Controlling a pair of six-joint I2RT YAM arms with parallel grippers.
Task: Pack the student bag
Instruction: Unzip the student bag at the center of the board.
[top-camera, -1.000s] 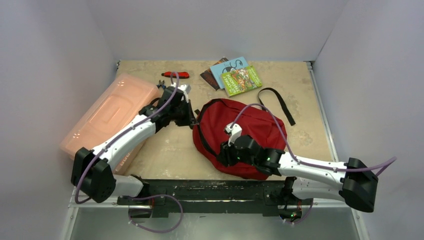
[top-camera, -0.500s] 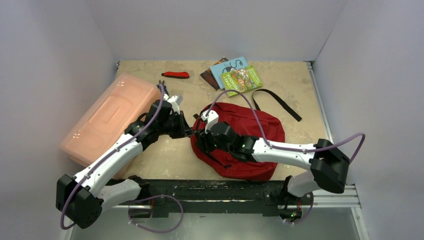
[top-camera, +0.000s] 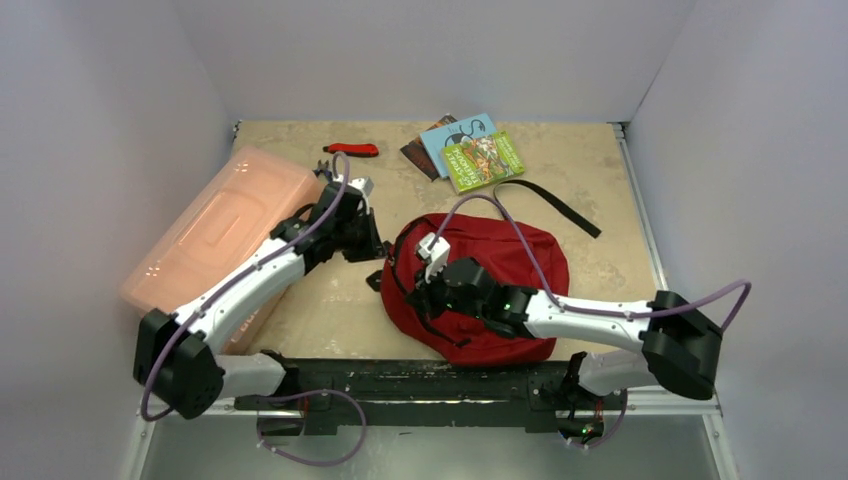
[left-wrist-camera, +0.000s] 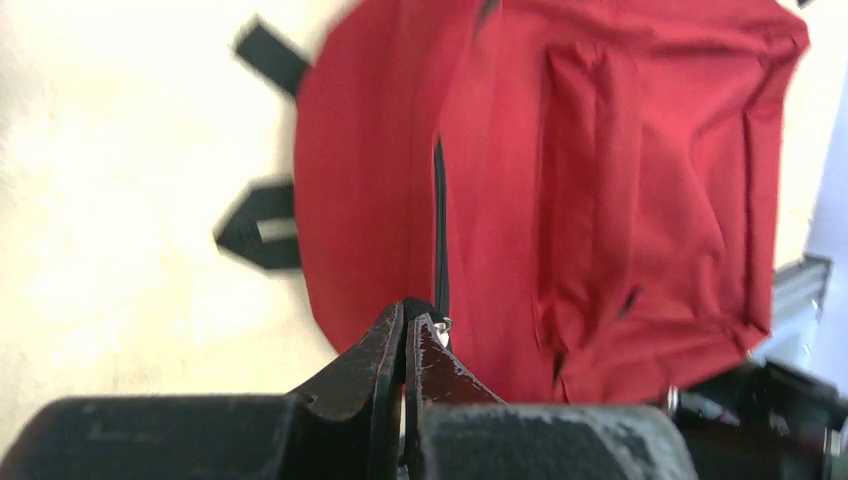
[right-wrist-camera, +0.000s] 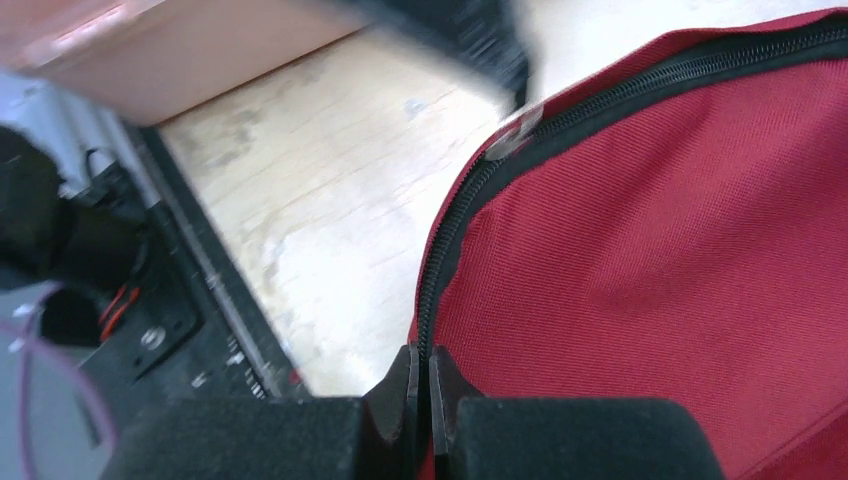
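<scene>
Red fabric is filling the middle of the top view: the student bag (top-camera: 475, 240) is lying flat on the table (top-camera: 330, 300), near the front edge and right of centre. Its long black strap (top-camera: 560, 203) is trailing off toward the far right. The left end effector (top-camera: 375, 250) is sitting at the bag's left edge, while the right end effector (top-camera: 418, 300) is resting over the bag's near-left part. A pink translucent box (top-camera: 215, 235) is lying along the left side under the left arm. A fan of books (top-camera: 470, 148) and a red-handled tool (top-camera: 352, 150) are lying at the far side, well apart from the bag.

In the left wrist view the left end effector (left-wrist-camera: 408, 318) is showing its jaws pressed together at the near end of the black zipper (left-wrist-camera: 439, 230) – whether they are pinching the pull, I cannot tell. The student bag (left-wrist-camera: 370, 150) is stretching away from them, its front pocket (left-wrist-camera: 630, 190) facing up. Two black strap pieces (left-wrist-camera: 262, 225) are poking out onto the table (left-wrist-camera: 120, 200).

In the right wrist view the right end effector (right-wrist-camera: 421, 358) is closed too, its tips meeting right on the zipper (right-wrist-camera: 600, 100) line at the edge of the student bag (right-wrist-camera: 650, 230) – whether fabric is caught between them is not showing. The table (right-wrist-camera: 320, 220) and a corner of the pink box (right-wrist-camera: 170, 60) are lying beyond
</scene>
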